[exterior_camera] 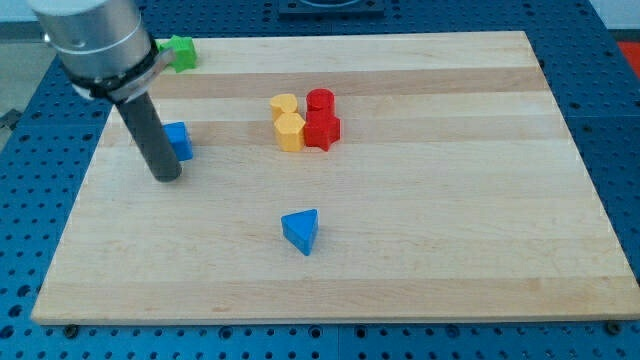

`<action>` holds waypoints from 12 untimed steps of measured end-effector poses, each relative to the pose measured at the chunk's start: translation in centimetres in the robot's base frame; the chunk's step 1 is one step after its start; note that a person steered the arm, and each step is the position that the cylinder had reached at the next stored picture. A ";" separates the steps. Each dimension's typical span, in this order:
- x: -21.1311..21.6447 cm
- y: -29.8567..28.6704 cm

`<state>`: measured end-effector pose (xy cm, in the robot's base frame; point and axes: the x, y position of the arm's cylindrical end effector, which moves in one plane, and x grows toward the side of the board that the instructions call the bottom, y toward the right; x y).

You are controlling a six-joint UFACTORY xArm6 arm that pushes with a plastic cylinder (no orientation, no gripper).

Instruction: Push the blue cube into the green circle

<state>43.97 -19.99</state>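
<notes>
The pale wooden surface point(420, 270) sits on a blue perforated bench point(610, 60), and at the view's left the end effector, a bare rod with no jaws, plants my tip point(167, 177) against the half-hidden blue cube point(180, 140), which sits just right of it.

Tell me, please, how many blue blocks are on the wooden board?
2. A blue cube sits at the view's left, touching my tip; a blue triangular block lies bottom-centre. The arm might hide others.
</notes>
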 end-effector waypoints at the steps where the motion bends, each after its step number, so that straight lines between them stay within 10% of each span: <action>1: -4.1 -0.6; 12: -12.3 -2.7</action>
<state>31.69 -22.69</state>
